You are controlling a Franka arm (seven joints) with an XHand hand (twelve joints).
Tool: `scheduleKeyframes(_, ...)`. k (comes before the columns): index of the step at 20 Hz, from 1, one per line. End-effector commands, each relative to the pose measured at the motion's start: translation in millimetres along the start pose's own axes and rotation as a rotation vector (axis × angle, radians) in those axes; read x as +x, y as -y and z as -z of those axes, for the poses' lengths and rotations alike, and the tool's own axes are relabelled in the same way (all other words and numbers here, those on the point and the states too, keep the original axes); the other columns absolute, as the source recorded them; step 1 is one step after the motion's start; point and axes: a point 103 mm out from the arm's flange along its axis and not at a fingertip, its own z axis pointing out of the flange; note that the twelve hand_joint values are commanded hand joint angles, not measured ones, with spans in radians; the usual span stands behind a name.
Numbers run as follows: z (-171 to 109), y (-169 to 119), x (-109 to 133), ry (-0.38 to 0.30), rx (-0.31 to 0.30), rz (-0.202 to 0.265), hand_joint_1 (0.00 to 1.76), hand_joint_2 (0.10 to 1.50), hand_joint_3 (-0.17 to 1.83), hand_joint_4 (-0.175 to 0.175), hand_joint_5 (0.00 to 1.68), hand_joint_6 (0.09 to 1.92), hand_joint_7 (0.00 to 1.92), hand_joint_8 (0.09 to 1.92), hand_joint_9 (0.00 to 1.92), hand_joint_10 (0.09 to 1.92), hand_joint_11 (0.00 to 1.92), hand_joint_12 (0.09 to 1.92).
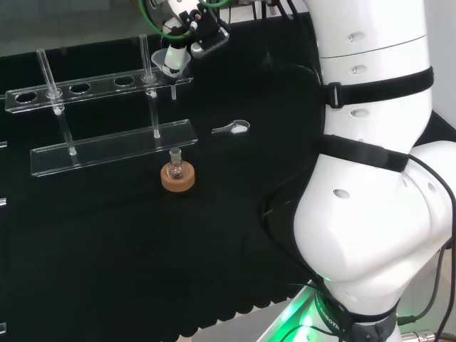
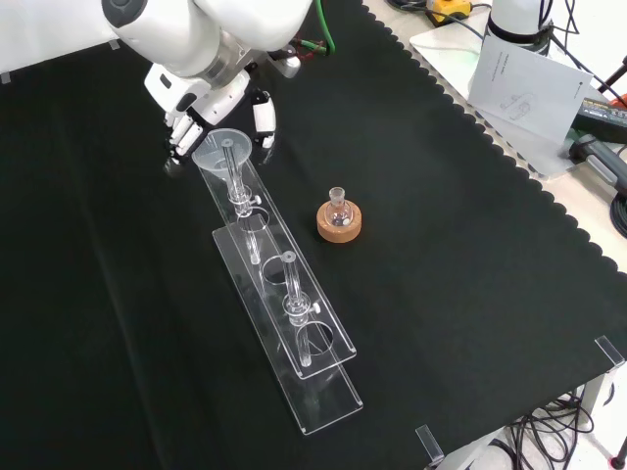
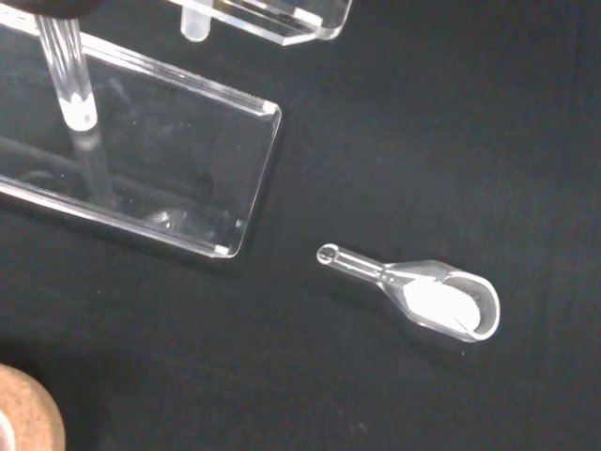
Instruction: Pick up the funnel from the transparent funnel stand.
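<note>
A clear funnel (image 1: pixel 171 70) (image 2: pixel 221 150) sits upright in the end hole of the transparent funnel stand (image 1: pixel 114 147) (image 2: pixel 306 384), its stem hanging down through the upper shelf. My hand (image 1: pixel 174 57) (image 2: pixel 196 98) hovers right at the funnel's cone. In the front view its fingers (image 2: pixel 182 135) stand on one side of the rim and the thumb (image 2: pixel 265 119) on the other, spread apart and not closed on it. The wrist view looks past the stand's base plate (image 3: pixel 188 169) and one post (image 3: pixel 66 85).
A small flask in a cork ring (image 1: pixel 177 175) (image 2: pixel 339 217) (image 3: pixel 23 418) stands in front of the stand. A clear glass scoop (image 1: pixel 233 128) (image 3: pixel 437 301) lies on the cloth beside the base plate's end. Papers and cables (image 2: pixel 529 78) lie past the cloth's scalloped edge.
</note>
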Motion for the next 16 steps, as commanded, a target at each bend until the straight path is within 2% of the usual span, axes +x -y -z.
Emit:
scheduleKeyframes(1,6.5,6.8,1.2,0.057,-0.14,-0.044,0.66,0.73,0.46,-0.002,0.36,0.09,0.54,0.75,0.94,0.63,0.56,1.34)
scheduleKeyframes(4,14.4,14.7,-0.1,0.074,-0.178,-0.066,0.68,0.77,0.49,-0.022,0.51,0.09,0.68,0.77,1.06,0.66,0.62,1.29)
scheduleKeyframes(8,30.4,31.3,-2.8,0.089,-0.228,-0.079,0.7,0.78,0.5,-0.028,0.65,0.13,0.73,0.78,1.09,0.67,0.66,1.28)
scheduleKeyframes(12,47.0,58.1,-5.3,0.073,-0.288,-0.091,0.71,0.79,0.5,-0.029,0.72,0.16,0.75,0.79,1.09,0.67,0.66,1.27)
scheduleKeyframes(16,55.7,86.9,-4.8,0.055,-0.332,-0.105,0.72,0.79,0.5,-0.029,0.71,0.37,0.79,0.77,1.09,0.67,0.68,1.25)
